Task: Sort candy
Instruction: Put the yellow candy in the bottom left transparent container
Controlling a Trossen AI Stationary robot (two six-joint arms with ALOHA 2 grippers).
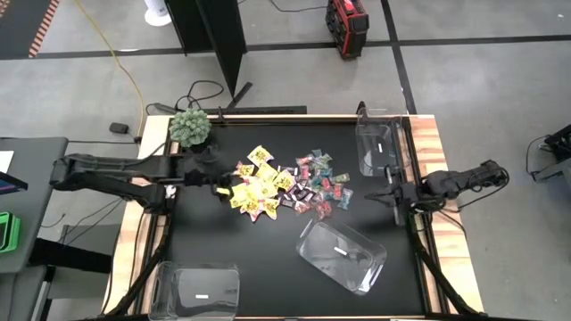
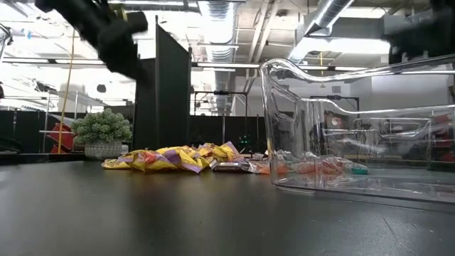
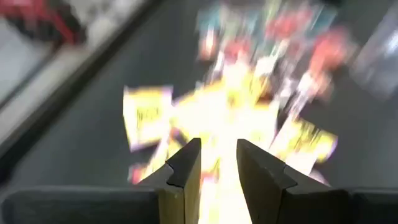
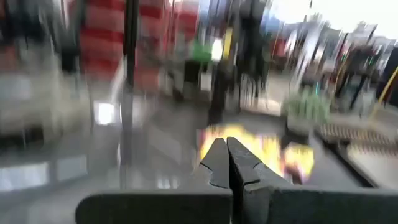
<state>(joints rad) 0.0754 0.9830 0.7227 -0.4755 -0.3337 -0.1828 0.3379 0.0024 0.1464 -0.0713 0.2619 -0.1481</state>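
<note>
High view, frame centre: the candy (image 1: 287, 185), a loose heap of crinkly yellow packets, dark mini bars and teal-and-pink wrappers, lies on the matte black bench (image 1: 223, 241). Left claw (image 1: 220, 187) hangs at the heap's left edge, fingers slightly parted, gripping nothing visible. Right claw (image 1: 395, 197), fingers pressed together, sits at centre right beside a clear plastic bin (image 1: 379, 143).

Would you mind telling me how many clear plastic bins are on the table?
3: one bin at the far right corner, one tilted bin near the centre right, one bin at the near left edge.
</note>
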